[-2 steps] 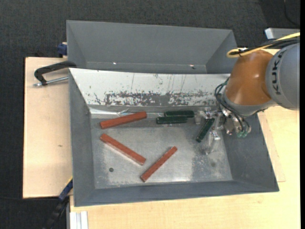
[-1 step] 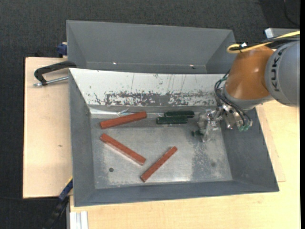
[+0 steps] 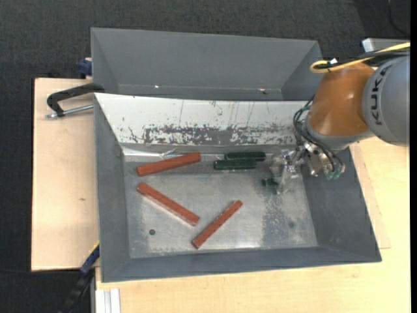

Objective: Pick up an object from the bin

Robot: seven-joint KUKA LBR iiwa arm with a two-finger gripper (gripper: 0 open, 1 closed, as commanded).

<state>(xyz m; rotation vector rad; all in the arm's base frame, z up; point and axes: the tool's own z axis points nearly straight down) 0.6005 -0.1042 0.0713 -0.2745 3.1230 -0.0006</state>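
Note:
My gripper [image 3: 277,182] hangs low over the right part of the bin floor, fingertips close to the metal. Just to its upper left, against the back wall, lie two dark green flat bars side by side. A red stick [image 3: 217,223] lies slanted on the floor to the lower left of the gripper. I see the end of a dark green piece at the fingertips.
Two more red sticks lie in the left half: one [image 3: 169,164] along the back wall, one [image 3: 167,203] slanted mid-floor. A small dark speck [image 3: 152,233] sits near the front left. The arm with its orange cover enters over the right rim.

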